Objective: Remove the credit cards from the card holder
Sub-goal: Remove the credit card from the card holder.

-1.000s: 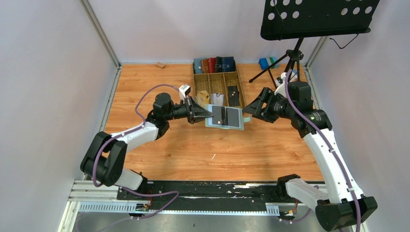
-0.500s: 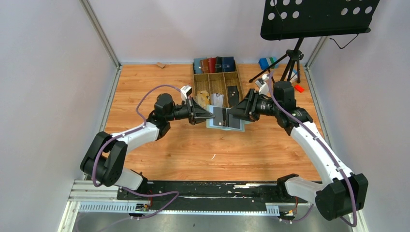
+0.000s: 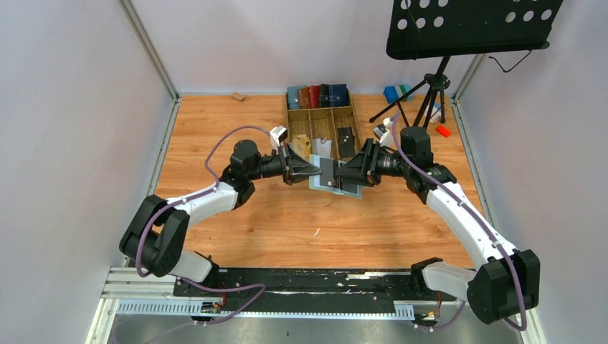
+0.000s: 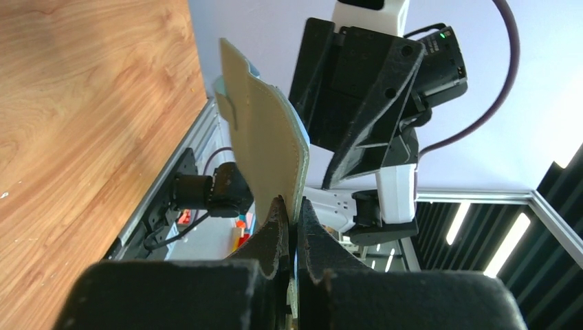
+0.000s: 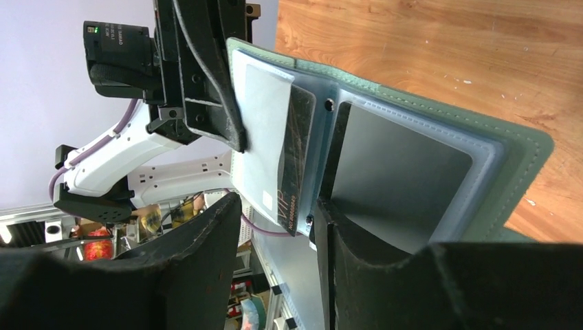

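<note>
two arms meet tip to tip just on the near side of the wooden tray (image 3: 290,125), each wrist lying roughly level and pointing at the other. the left arm (image 3: 193,204) runs from its folded elbow up and to the right. the left gripper (image 3: 307,170) is pinched tight on the edge of the card holder (image 3: 335,185), holding it open and off the table (image 3: 236,222). in the left wrist view the sage-green cover stands on edge out of the closed fingers (image 4: 275,227), with the right gripper's black body close behind it.

the right arm (image 3: 466,215) slants from its base in a long white link toward the tray, then bends at the wrist to point left. the right gripper (image 3: 351,172) is about half open. its two fingers (image 5: 199,261) straddle the end of a dark credit card (image 5: 299,151) marked vip, which sticks out of the leaf that the left gripper holds. a gap shows between one finger and the card, so it is not clamped. a second card (image 5: 399,172), grey, sits behind the clear pocket of the other leaf.

inside the tray a black card (image 3: 346,141) lies in the right compartment and a tan paper wad (image 3: 300,145) in the left. a row of wallets (image 3: 317,95) stands at the tray's far end.
</note>
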Robot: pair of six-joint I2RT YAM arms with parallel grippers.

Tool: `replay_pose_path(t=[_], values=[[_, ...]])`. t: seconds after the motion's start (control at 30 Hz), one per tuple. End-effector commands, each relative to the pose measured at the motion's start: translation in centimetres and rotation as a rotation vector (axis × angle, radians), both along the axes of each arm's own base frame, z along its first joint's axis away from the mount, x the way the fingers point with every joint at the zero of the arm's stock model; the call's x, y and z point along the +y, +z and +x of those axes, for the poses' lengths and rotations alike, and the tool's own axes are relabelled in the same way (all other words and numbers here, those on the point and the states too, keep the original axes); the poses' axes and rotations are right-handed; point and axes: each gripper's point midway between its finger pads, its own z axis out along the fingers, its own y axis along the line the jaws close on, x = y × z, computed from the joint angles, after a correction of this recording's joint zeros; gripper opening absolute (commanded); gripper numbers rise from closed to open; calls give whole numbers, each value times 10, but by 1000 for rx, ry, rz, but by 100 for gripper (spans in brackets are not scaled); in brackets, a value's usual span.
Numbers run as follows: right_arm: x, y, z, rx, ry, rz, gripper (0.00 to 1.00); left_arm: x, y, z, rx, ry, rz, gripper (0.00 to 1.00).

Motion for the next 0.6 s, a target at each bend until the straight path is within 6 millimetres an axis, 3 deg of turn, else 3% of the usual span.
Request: replay_pose_path(t=[0.0, 0.3, 0.57], values=[[5, 9, -2, -24, 30, 57, 45, -4, 35, -1, -82, 0, -102, 0], [8, 23, -3, -15, 34, 131, 43, -4, 45, -1, -82, -1, -159, 0], [-2, 34, -2, -8, -25, 201, 21, -5, 48, 2, -80, 5, -166, 0]])
